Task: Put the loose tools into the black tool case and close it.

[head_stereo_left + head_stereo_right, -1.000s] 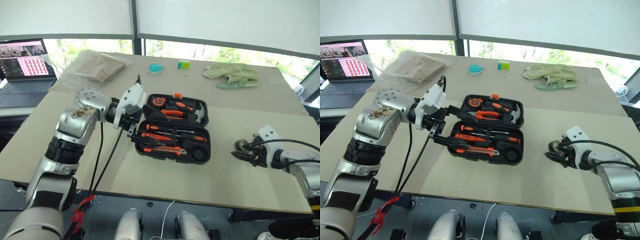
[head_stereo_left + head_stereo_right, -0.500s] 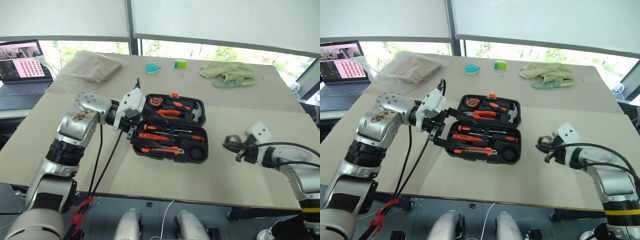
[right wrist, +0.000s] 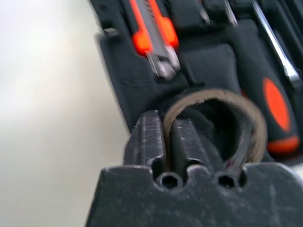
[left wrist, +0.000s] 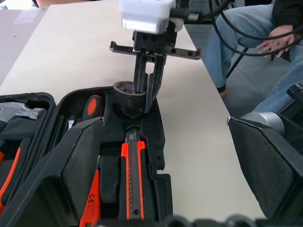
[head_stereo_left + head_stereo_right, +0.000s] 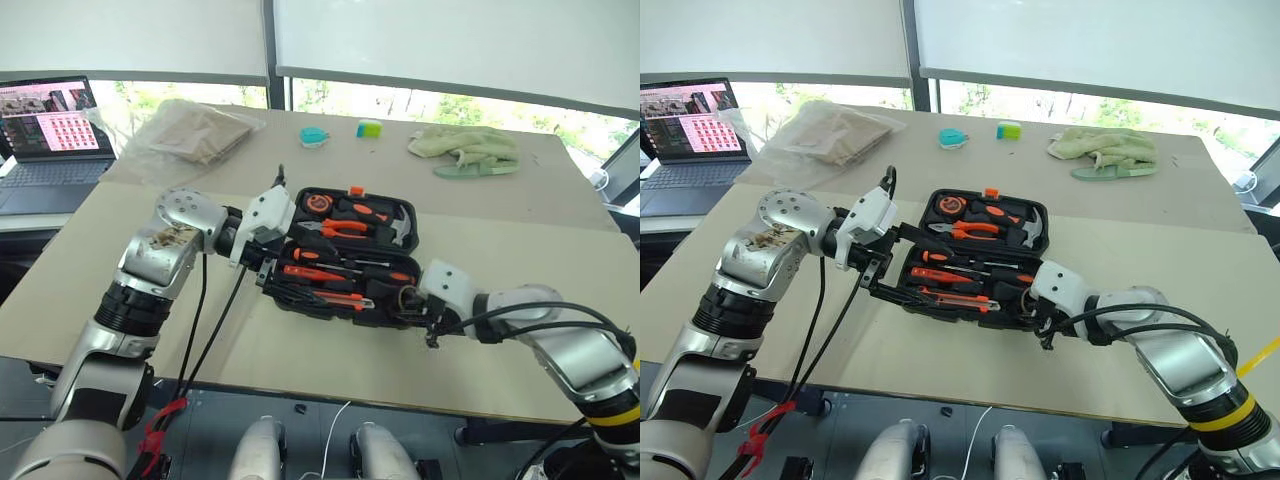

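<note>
Your right hand pinches the wall of the tape roll, one finger inside the ring, at the tool case's front right corner, mid-desk. Lower the roll squarely into its round pocket, then let go. Your left hand, spread wide, sits at the case's left edge; leave it steadying.

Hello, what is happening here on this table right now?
A two-armed robot is packing a black plastic tool case, which lies open on the beige table. The right gripper pinches the wall of a black tape roll at the case's near right corner, one finger inside the ring. The left gripper is open at the case's left edge, holding nothing. Orange-handled tools already sit in the slots, and the lid is not closed.
</note>
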{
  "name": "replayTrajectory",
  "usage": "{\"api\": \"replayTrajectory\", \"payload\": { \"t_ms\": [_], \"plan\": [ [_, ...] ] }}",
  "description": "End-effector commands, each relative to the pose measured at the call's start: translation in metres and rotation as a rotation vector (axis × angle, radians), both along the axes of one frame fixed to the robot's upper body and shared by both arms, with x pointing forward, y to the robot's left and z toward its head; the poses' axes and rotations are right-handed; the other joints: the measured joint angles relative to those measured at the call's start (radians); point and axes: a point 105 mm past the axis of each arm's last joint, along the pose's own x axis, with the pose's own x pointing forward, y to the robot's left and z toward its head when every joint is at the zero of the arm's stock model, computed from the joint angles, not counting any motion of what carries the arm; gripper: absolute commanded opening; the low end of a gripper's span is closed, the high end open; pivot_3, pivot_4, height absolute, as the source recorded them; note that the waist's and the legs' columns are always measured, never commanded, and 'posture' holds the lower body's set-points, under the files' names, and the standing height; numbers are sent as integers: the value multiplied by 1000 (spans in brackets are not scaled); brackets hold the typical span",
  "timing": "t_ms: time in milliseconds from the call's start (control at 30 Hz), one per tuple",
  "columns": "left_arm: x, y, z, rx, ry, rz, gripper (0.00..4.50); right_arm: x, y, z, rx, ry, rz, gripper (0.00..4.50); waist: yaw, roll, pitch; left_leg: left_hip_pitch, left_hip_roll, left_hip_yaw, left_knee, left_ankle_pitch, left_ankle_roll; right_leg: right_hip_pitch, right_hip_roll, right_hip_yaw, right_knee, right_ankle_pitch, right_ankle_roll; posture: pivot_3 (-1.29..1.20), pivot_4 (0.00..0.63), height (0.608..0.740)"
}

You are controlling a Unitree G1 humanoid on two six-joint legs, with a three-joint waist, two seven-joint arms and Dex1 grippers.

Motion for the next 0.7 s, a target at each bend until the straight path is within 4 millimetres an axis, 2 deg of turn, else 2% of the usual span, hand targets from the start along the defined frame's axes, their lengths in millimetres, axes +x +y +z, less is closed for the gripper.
{"api": "replayTrajectory", "payload": {
  "t_ms": [33,200,300,400,433,467,533,600,700],
  "plan": [
    [1,0,5,-4,-40,-1,4500,-13,14,9,25,12,79,2221,0,0,0,0,0,0,0,0,0,0,0,0,0,0,0,0,150,740],
    [4,1,5,-4,-40,7,4500,-13,17,19,55,4,74,3938,-1,0,0,0,0,0,0,0,0,0,0,0,0,0,0,0,150,740],
    [9,3,4,-2,-34,38,4500,-9,12,32,102,-14,25,3938,0,0,0,0,0,0,0,0,0,0,0,0,0,0,0,0,150,740],
    [35,17,-7,1,-10,212,4500,4,-10,50,183,-54,-94,3938,0,0,0,0,0,-1,0,0,0,0,0,0,0,0,0,0,150,740],
    [49,26,-12,-2,-13,307,4500,11,-22,56,226,-61,-166,3938,0,0,0,0,0,-1,0,0,0,0,0,0,0,0,0,0,150,740],
    [64,39,-17,-11,-12,419,4075,18,-38,61,275,-69,-248,3547,0,0,0,0,0,-1,0,0,0,0,0,0,0,0,0,0,150,740],
    [84,61,-28,2,-9,585,3736,28,-63,63,324,-72,-366,3192,0,0,0,0,0,-1,0,0,0,0,0,0,0,0,0,0,150,740],
    [90,74,-39,33,-16,644,2979,35,-81,57,295,-89,-425,2499,0,-1,0,0,0,0,0,0,0,0,0,0,0,0,0,0,150,740],
    [96,83,-52,70,-17,693,1832,44,-92,46,263,-93,-451,1468,-1,-1,0,0,0,0,-2,0,0,-1,0,0,0,0,0,0,150,740]
  ]
}}
